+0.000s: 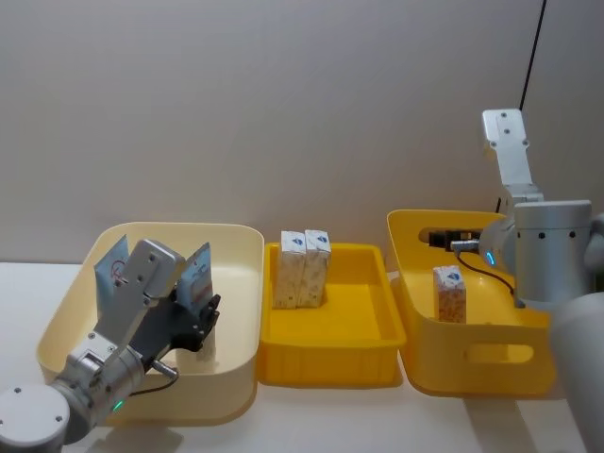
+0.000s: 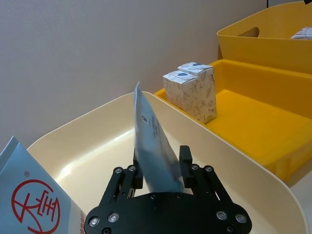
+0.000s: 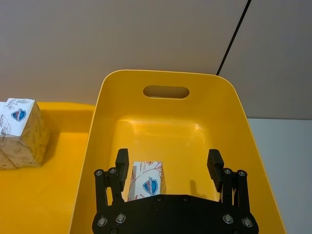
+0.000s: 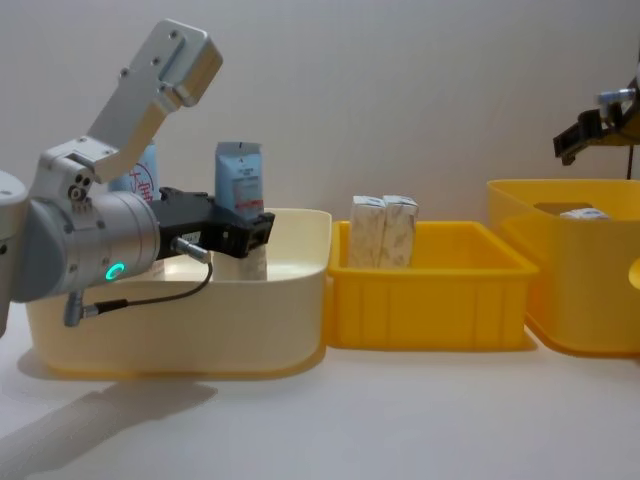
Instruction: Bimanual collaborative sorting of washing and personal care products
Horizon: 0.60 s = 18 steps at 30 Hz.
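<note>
Tube (image 2: pixel 152 139) between left gripper's closing fingers; neighbouring tube (image 2: pixel 34 204) shows round red logo. Right gripper (image 3: pixel 168 163) fingers spread above blue-badged carton (image 3: pixel 146 181).

A pale table (image 4: pixel 400 420) carries three containers in a row. A cream bin (image 4: pixel 200 330) stands at the left, a yellow tray (image 4: pixel 430 305) in the middle, and a deeper yellow bin (image 4: pixel 585 300) at the right.

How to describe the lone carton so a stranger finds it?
Find the deep yellow bin with a handle slot, on the robot's right. The white carton stands alone inside it; the other two cartons stand paired in the middle tray.
</note>
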{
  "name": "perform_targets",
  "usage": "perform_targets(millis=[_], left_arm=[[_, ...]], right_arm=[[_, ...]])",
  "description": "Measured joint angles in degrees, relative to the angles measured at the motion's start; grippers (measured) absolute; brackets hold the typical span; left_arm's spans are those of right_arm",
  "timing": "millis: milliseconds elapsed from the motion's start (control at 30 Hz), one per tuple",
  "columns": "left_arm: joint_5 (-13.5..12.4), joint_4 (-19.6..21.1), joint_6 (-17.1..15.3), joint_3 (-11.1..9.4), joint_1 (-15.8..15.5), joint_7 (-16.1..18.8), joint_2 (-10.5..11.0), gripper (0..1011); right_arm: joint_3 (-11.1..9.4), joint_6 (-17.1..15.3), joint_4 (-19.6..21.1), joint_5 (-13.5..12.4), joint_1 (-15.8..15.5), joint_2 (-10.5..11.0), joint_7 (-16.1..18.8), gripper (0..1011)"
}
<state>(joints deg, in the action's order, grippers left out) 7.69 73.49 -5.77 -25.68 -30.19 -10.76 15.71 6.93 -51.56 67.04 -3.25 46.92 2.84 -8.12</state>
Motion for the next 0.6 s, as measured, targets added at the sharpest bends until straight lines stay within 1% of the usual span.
perform_targets(millis=[33,100,133,333,600], left_arm=[[0.00,-0.01,0.01,0.00,-0.01,-0.01,0.00,438],[-0.01,-0.05,0.02,0.00,-0.03,-0.01,-0.02,397],[-0.01,-0.07,0.03,0.00,-0.05,-0.02,-0.04,353],[-0.03,-0.13,0.05,0.00,-0.09,-0.03,-0.07,302],[-0.08,-0.17,0.06,0.01,-0.13,-0.02,-0.11,266]], right_arm=[[0.00,0.00,0.00,0.00,0.00,0.00,0.00,1001],[0.00,0.00,0.00,0.00,0.00,0.00,0.00,1001],[0.00,0.00,0.00,0.00,0.00,0.00,0.00,1001],[0.00,0.00,0.00,0.00,0.00,0.00,0.00,1001],[0.00,0.00,0.00,0.00,0.00,0.00,0.00,1001]])
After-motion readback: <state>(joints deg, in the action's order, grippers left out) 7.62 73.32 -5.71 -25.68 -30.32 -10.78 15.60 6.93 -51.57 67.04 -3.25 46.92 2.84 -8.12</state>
